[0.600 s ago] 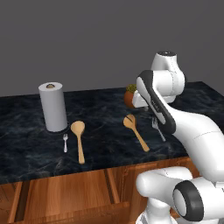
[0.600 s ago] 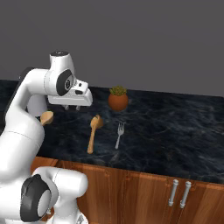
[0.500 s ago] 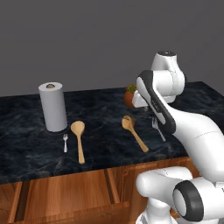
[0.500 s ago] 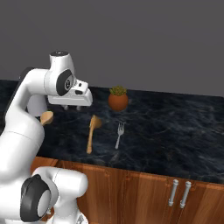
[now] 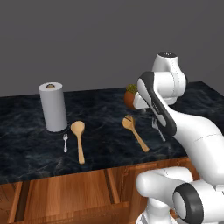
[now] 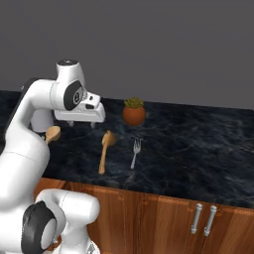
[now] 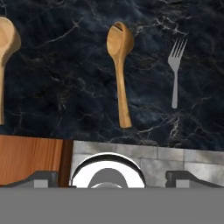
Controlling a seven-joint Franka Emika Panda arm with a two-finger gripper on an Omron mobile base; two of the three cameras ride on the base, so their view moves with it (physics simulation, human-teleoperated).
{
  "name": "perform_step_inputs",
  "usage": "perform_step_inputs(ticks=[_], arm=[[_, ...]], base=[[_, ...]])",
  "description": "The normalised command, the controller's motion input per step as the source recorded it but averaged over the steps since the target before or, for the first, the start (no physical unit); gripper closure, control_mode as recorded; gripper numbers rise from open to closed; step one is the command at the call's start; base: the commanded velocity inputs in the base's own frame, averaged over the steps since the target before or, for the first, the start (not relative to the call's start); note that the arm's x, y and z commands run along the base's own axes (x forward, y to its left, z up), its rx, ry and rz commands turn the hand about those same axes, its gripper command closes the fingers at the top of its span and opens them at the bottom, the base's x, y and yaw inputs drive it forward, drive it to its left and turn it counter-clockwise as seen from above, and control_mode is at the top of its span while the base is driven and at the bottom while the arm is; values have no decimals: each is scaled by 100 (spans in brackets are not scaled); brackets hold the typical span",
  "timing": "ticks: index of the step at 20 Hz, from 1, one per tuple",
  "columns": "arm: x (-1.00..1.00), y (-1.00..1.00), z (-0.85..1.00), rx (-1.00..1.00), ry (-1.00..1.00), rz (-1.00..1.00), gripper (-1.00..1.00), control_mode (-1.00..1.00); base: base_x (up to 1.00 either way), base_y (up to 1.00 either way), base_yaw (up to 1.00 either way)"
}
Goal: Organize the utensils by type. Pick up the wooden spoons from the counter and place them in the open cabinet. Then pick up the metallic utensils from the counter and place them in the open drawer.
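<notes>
The counter (image 5: 100,144) runs the full width of both base views, its near edge straight above brown wood fronts. The gripper (image 6: 82,122) hangs above it, well clear of the surface, jaws spread wide and holding nothing; in the hand view its two tips sit far apart at the bottom.

Two wooden spoons lie flat, bowls toward the far side, handles pointing to the near edge. The left spoon (image 5: 78,140) is just right of a small fork (image 5: 65,142), with a narrow gap between them. Its handle end stops short of the counter edge. The right spoon (image 5: 134,131) lies slanted, its handle end close to the near edge. In the hand view it (image 7: 120,65) sits almost centred between the finger tips, with bare counter on both sides.

Two forks: the left one by the roll, and the right fork (image 6: 135,153), just right of the right spoon, tines to the far side. In the left base view the arm comes close to it.

One paper towel roll (image 5: 53,106) stands upright at the far left, just behind the left fork and spoon. One potted plant (image 6: 134,111) stands far back, behind the right spoon and fork, well apart from them.

Between the two spoons is a wide bare stretch of counter. To the right of the right fork the counter is bare to the frame edge.

Below the near edge on the left, the drawer (image 5: 65,197) stands pulled out, its flat wooden floor showing. Two silver handles (image 6: 204,219) sit on the cabinet front at the right.
</notes>
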Motion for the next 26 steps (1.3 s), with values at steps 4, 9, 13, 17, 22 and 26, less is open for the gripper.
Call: perform_step_inputs(ticks=[4, 9, 13, 17, 22, 26], arm=[[0, 0, -29, 0, -1, 0, -100, -100], [8, 1, -45, -1, -14, 0, -100, -100], [13, -1, -56, -3, -15, 0, -100, -100], [22, 0, -57, -2, -12, 0, -100, -100], [36, 0, -47, 0, 0, 0, -100, -100], [31, -1, -47, -1, 0, 6, -100, -100]], base=[[0, 0, 0], [0, 0, 0], [0, 0, 0], [0, 0, 0], [0, 0, 0], [0, 0, 0]])
